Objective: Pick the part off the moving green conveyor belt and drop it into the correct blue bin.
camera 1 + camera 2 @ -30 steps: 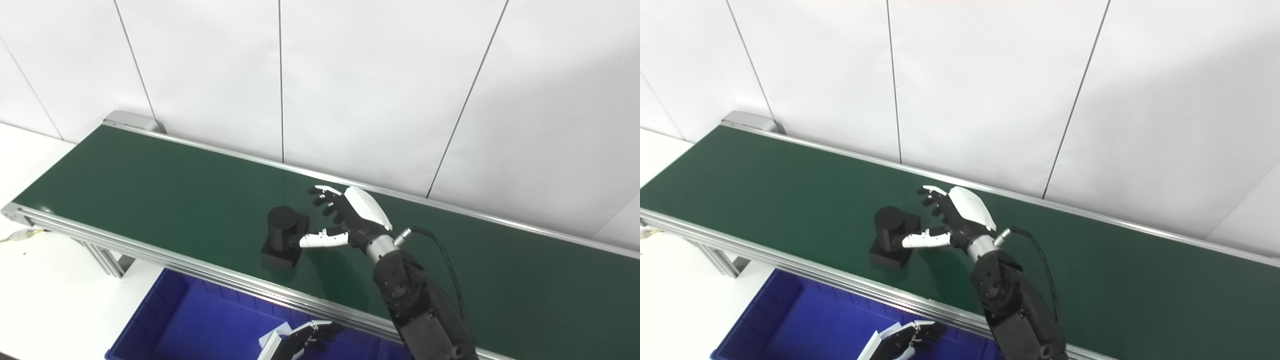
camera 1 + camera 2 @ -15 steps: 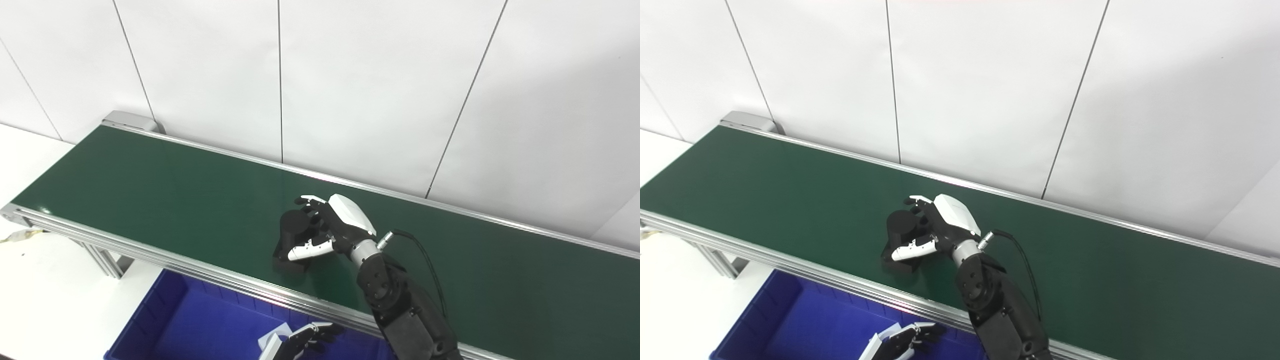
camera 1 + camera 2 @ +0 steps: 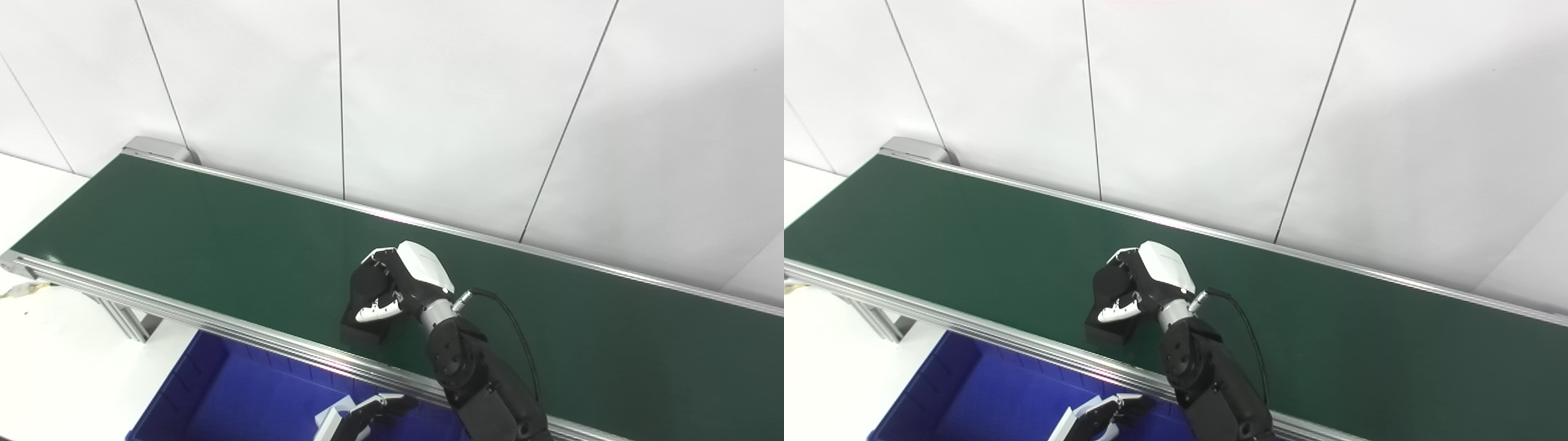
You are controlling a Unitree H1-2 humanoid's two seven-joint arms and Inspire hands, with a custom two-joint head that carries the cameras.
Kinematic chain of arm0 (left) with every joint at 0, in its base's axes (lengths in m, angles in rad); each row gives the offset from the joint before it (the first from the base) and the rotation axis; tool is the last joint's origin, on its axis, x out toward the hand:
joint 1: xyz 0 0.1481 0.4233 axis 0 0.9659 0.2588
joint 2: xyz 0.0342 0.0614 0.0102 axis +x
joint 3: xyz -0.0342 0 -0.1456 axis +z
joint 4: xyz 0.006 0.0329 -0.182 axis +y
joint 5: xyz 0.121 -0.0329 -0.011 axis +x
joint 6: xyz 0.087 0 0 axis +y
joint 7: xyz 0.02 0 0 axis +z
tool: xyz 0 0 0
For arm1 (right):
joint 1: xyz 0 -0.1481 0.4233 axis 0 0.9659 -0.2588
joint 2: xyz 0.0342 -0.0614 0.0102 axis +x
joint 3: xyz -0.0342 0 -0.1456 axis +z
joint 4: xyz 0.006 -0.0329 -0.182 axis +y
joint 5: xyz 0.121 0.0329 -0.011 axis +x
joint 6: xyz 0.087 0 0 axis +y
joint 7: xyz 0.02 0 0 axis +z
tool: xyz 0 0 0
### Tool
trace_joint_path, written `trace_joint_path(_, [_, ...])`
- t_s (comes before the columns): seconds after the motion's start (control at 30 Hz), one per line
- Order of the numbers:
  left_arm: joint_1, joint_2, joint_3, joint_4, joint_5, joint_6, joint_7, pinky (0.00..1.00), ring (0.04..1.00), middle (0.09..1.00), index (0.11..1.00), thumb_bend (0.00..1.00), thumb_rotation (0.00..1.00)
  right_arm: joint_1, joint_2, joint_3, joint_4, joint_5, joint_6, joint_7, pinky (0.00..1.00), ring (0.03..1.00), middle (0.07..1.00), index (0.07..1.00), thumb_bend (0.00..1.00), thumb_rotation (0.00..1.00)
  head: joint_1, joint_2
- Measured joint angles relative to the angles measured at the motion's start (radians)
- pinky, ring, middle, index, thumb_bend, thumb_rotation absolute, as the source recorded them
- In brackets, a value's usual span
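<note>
The part (image 3: 362,304) is black, a short cylinder on a square base, and stands on the green conveyor belt (image 3: 184,226) near its front rail. My right hand (image 3: 401,282) comes at it from the right and is shut on the cylinder: the fingers wrap over its top and far side, and the white thumb (image 3: 375,311) presses its front. The base still rests on the belt. My left hand (image 3: 361,416) hangs low at the picture's bottom edge over the blue bin (image 3: 202,392), fingers loosely spread and holding nothing.
The belt's aluminium front rail (image 3: 184,309) runs between the part and the blue bin below it. A white panelled wall (image 3: 429,110) stands right behind the belt. A white tabletop (image 3: 49,367) lies to the left of the bin.
My right hand has moved left onto the part and closed its fingers and thumb around the cylinder. The part has drifted a little to the right on the belt. The left hand has stayed put.
</note>
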Motion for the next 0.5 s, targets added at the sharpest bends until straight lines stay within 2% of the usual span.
trace_joint_path(0.33, [-0.012, 0.020, -0.002, 0.002, 0.000, 0.000, 0.011, 0.67, 0.732, 0.759, 0.731, 1.00, 0.39, 0.030, -0.007, 0.002, 0.001, 0.001, -0.049, -0.072, 0.40, 0.429, 0.533, 0.495, 0.51, 0.00, -0.008, 0.002])
trace_joint_path(0.5, [-0.012, 0.020, -0.001, 0.001, -0.010, 0.000, 0.005, 0.64, 0.711, 0.745, 0.717, 1.00, 0.36, 0.068, -0.019, -0.006, -0.063, 0.001, -0.054, -0.102, 0.39, 0.431, 0.535, 0.490, 0.51, 0.00, -0.026, 0.018])
